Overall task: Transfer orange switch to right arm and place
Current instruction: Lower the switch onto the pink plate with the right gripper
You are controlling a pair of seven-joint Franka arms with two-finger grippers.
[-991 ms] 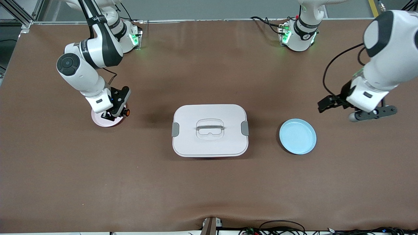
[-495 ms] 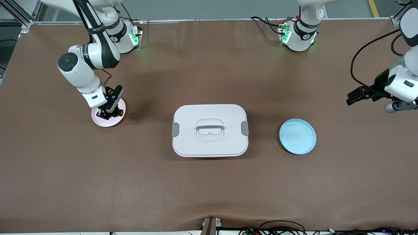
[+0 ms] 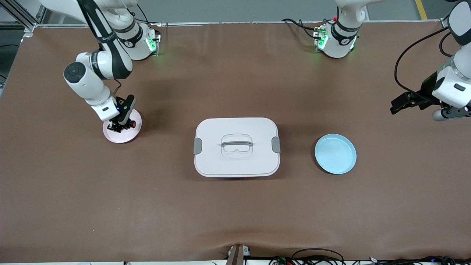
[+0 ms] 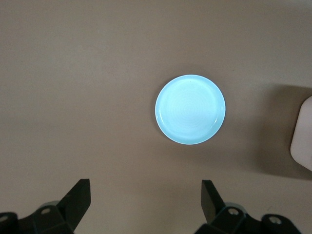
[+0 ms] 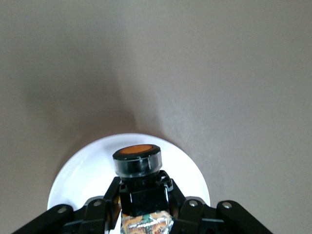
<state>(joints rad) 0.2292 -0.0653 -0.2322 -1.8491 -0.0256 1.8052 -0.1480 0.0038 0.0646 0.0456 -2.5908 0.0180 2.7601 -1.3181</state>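
Observation:
My right gripper (image 3: pixel 123 127) is shut on the orange switch (image 3: pixel 134 125), a small black push-button with a round orange cap, and holds it low over a pale pink plate (image 3: pixel 118 136) near the right arm's end of the table. In the right wrist view the switch (image 5: pixel 137 164) sits between the fingers (image 5: pixel 105 200) over the plate (image 5: pixel 83 175). My left gripper (image 3: pixel 403 102) is open and empty, raised over the table at the left arm's end, above and to the side of a light blue plate (image 3: pixel 335 153). Its fingertips (image 4: pixel 78 197) stand wide apart.
A white lidded box (image 3: pixel 236 147) with grey clips and a handle stands mid-table between the two plates. The blue plate shows in the left wrist view (image 4: pixel 190 109), with the box's corner (image 4: pixel 303 141) at the edge.
My right gripper has come down with the switch closer over the pink plate. My left arm has drawn back from the blue plate toward its end of the table.

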